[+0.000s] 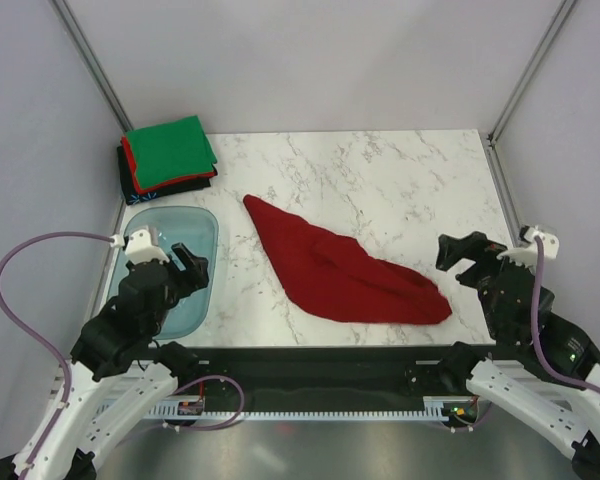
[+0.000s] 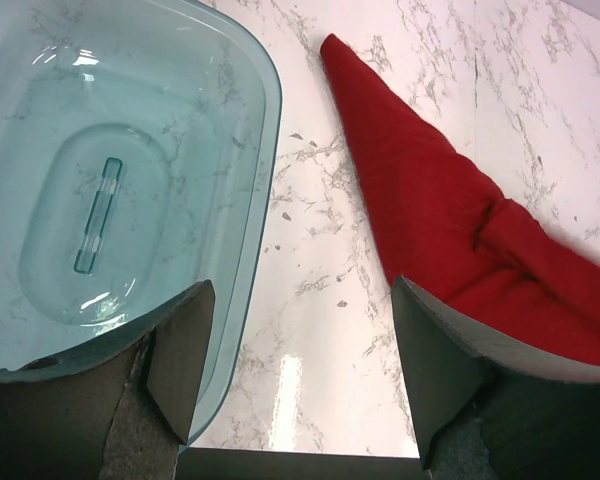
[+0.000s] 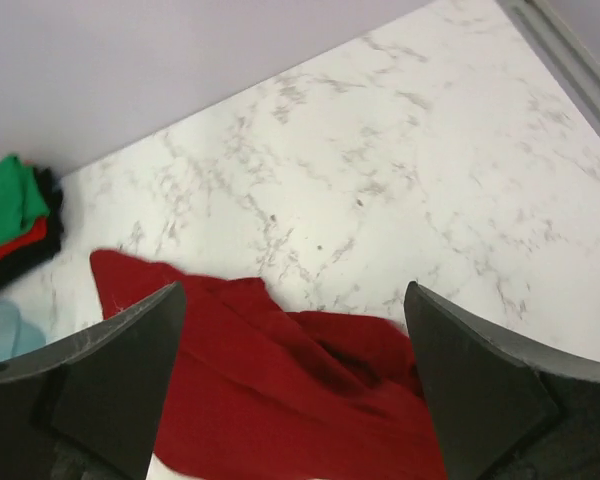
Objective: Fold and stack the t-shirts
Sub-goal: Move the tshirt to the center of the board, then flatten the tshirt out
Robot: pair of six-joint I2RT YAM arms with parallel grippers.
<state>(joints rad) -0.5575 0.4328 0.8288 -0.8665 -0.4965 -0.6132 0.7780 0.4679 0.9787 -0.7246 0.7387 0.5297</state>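
Note:
A large dark red t-shirt (image 1: 345,270) lies bunched in a long diagonal wedge across the middle of the marble table; it also shows as the dark red t-shirt (image 2: 450,215) in the left wrist view and as the dark red t-shirt (image 3: 280,390) in the right wrist view. A folded stack of t-shirts (image 1: 167,155), green on top with red and black beneath, sits at the back left corner. My left gripper (image 1: 185,262) is open over the tub's near right edge, nothing between its fingers. My right gripper (image 1: 458,255) is open, just right of the red shirt's end, empty.
A translucent teal plastic tub (image 1: 185,300) sits at the front left, partly under my left arm. Grey walls with metal corner posts (image 1: 90,60) enclose the table on three sides. Marble surface (image 1: 400,180) stretches behind the red shirt.

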